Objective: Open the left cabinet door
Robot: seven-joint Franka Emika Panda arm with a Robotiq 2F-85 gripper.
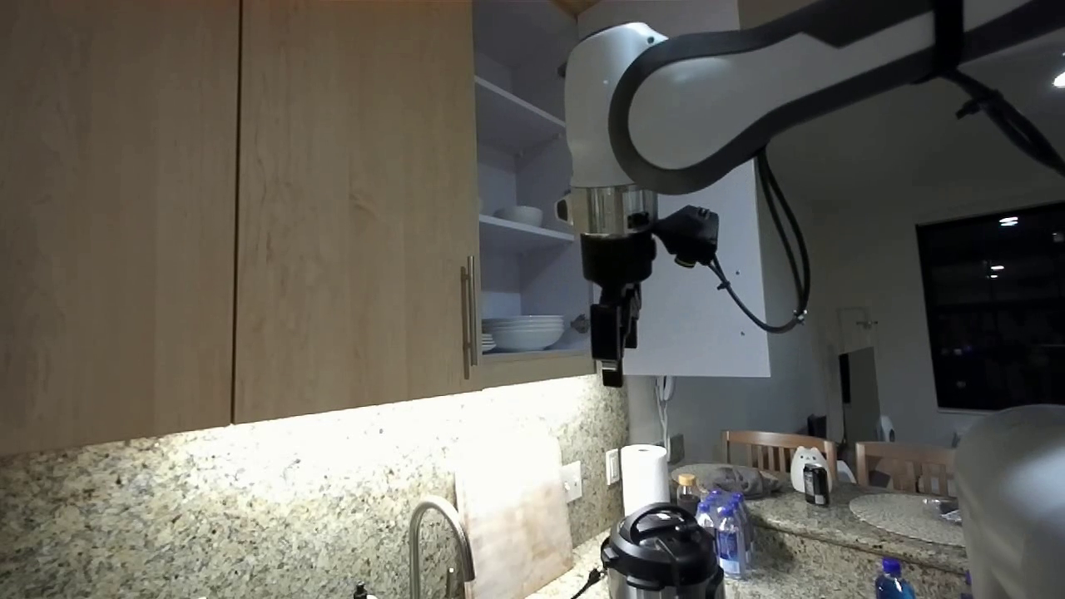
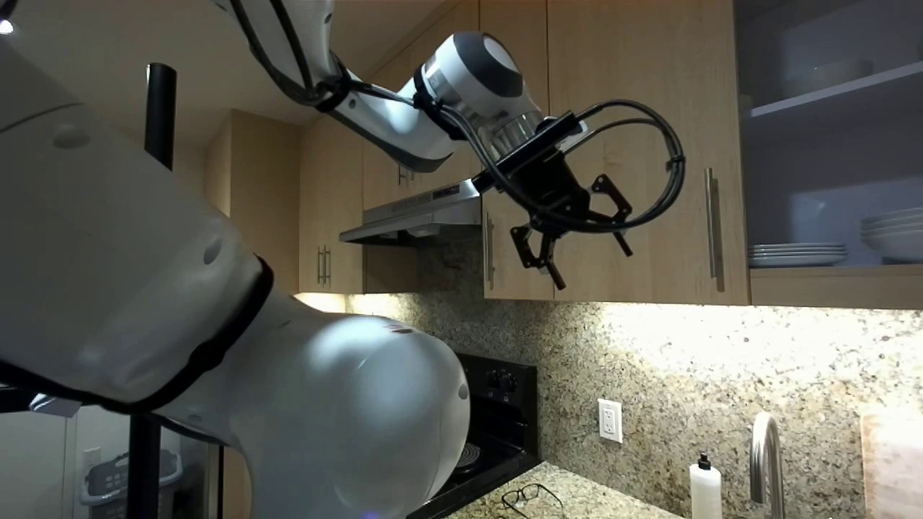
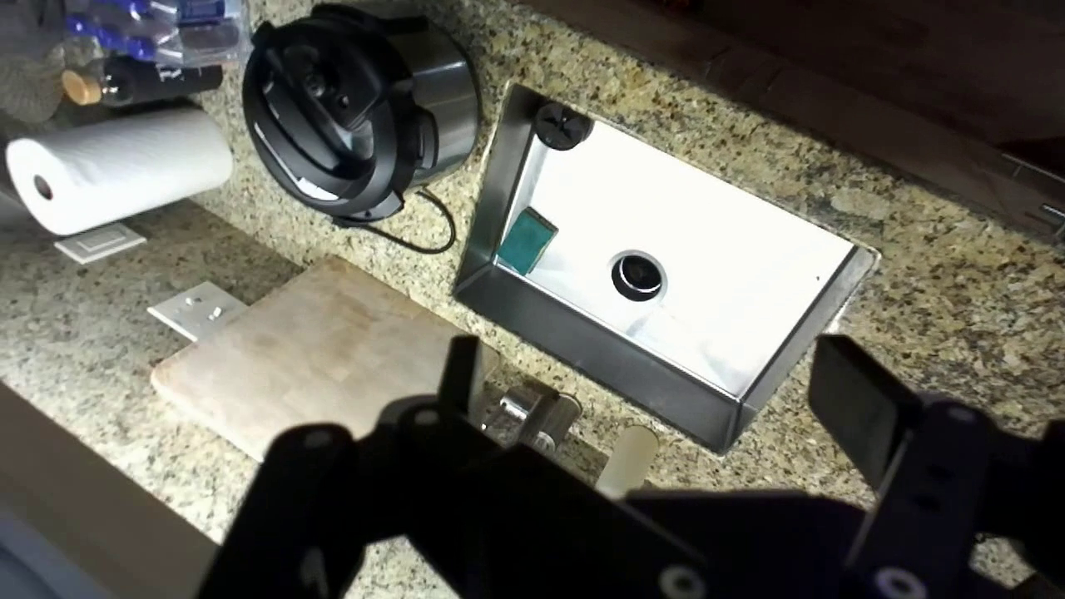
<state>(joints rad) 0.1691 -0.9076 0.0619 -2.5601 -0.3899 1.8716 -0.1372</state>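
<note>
The left cabinet door [image 1: 358, 200] is a tall light-brown wood-grain panel, closed flat, with a slim vertical silver bar handle [image 1: 473, 312] near its edge beside the open shelves. In an exterior view the door [image 2: 649, 94] and its handle [image 2: 712, 223] also show, with the arm in front of part of the panel. My gripper [image 2: 593, 262] is open and empty, its fingers spread and pointing down, apart from the handle. It also shows in an exterior view [image 1: 617, 362], side-on. In the wrist view my gripper's fingers [image 3: 656, 383] are wide apart; the door is out of that view.
A pale whitish door [image 1: 691, 308] stands open beside shelves with bowls [image 1: 524, 333] and plates [image 2: 797, 254]. Below are a sink [image 3: 599, 366], a faucet [image 1: 437, 507], a pressure cooker [image 1: 663, 549], a paper towel roll [image 1: 645, 478] and a soap bottle [image 2: 705, 490]. A range hood [image 2: 418, 216] stands further along.
</note>
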